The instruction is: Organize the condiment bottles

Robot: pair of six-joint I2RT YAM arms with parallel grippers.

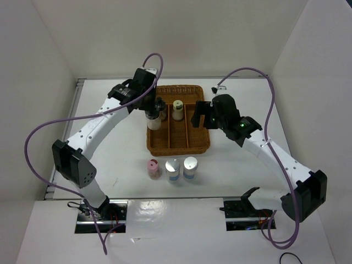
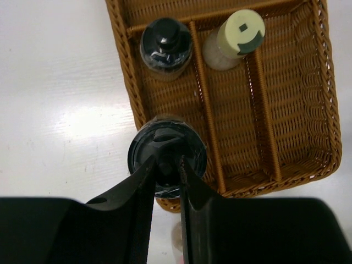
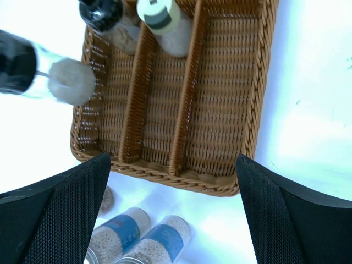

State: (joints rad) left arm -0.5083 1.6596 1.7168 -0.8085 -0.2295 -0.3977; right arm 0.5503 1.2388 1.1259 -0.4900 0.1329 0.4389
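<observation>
**Left pincer** (image 2: 166, 165): closed on the top knob of a black-capped bottle (image 2: 192, 151), gripping it at a slant from above. The bottle's long axis is vertical and runs directly below the fingers, so any lowering follows that axis. The bottle is over the middle of the left compartment of the wicker tray (image 2: 324, 110), close to the tray's left wall. You cannot tell from these views whether its base touches the tray floor.

A second black-capped bottle (image 2: 165, 47) stands at the far end of the same compartment, apart from the held one. A yellow-green-capped bottle (image 2: 234, 38) stands at the far end of the middle compartment. The right compartment has no bottle in it.

**Right pincer** (image 1: 201, 115): spread wide, gripping nothing, hovering over the tray's right side.

A pink-capped bottle (image 1: 152, 168) and two silver-topped bottles (image 1: 172, 170) (image 1: 190, 168) stand upright in a row on the table, near the tray's near rim. The free right pincer is probably the better placed to fetch them.
</observation>
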